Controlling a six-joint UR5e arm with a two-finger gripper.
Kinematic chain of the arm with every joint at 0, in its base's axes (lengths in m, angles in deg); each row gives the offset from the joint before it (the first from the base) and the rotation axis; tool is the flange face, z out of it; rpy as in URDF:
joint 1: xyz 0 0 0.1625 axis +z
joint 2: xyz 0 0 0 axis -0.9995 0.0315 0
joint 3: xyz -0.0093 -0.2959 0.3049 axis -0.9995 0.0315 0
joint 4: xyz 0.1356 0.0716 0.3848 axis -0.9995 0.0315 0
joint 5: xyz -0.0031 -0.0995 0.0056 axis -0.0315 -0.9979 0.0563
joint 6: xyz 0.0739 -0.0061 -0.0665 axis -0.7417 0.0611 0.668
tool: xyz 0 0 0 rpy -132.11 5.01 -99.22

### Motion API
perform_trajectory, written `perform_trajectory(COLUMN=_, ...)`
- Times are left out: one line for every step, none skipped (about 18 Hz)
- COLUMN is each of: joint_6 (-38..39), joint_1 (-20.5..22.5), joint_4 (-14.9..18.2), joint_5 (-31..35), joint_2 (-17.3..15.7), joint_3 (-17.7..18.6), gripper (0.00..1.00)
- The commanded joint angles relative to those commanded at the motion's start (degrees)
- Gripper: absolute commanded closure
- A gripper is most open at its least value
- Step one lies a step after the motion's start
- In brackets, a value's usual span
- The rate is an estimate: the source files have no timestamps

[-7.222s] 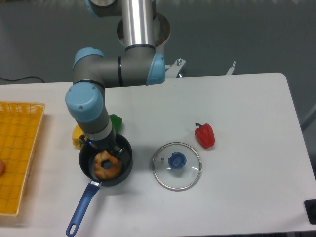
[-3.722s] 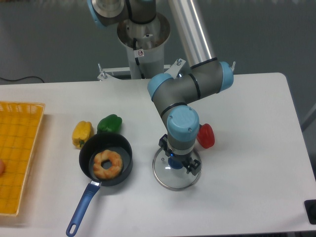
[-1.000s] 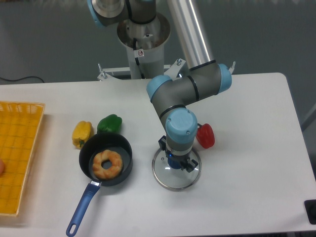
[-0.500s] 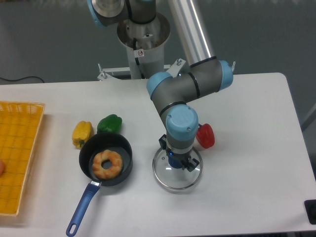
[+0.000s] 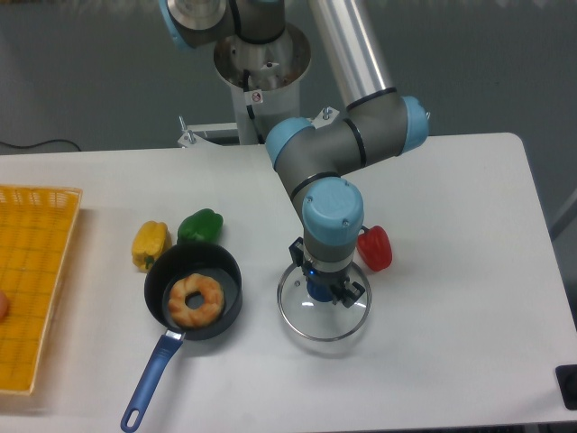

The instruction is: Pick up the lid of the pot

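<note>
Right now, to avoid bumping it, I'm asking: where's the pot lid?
In the camera view, the pot lid is in the gripper, right of the black pan and lower left of the red pepper.

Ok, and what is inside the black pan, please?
In the pan lies one light-brown ring, perhaps a doughnut. The pan's bottom directly beneath the ring is covered, so I cannot tell what is there.
</note>
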Motion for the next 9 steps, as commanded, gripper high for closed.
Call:
perform_trajectory(joint_6=0.00, joint_1=0.00, joint_4=0.09, joint_5=0.00, joint_2=-0.35, joint_3=0.26, gripper=0.39)
perform_trajectory(joint_6=0.00, joint_1=0.00, joint_4=0.35, joint_5=0.00, joint_2=-0.44, joint_3=0.18, gripper=0.39)
perform_trajectory(joint_6=-0.09, joint_1=0.09, joint_4=0.35, joint_5=0.00, joint_2=-0.61, joint_3=0.18, gripper=0.39)
perform_trajectory(joint_6=-0.09, joint_1=0.09, joint_4=0.53, joint_5=0.00, joint_2=-0.70, joint_3=0.18, gripper=0.39)
perform_trajectory(joint_6=-0.09, joint_1=0.09, joint_4=1.14, joint_5=0.00, joint_2=-0.88, joint_3=0.18, gripper=0.39)
perform_trajectory(joint_6=-0.18, joint_1=0.09, joint_4=1.58, joint_5=0.00, joint_2=-1.23, joint_3=0.18, gripper=0.39)
perform_trajectory(joint_6=-0.26, joint_1=0.17, joint_4=1.67, joint_5=0.00, joint_2=-1.32, joint_3=0.18, gripper=0.39)
perform_trajectory(joint_6=-0.26, joint_1=0.18, joint_4=1.67, joint_5=0.00, joint_2=-1.41, joint_3=0.18, gripper=0.39)
perform_trajectory(joint_6=-0.35, joint_1=0.18, joint_4=1.67, joint_5=0.00, joint_2=-1.41, joint_3=0.18, gripper=0.39)
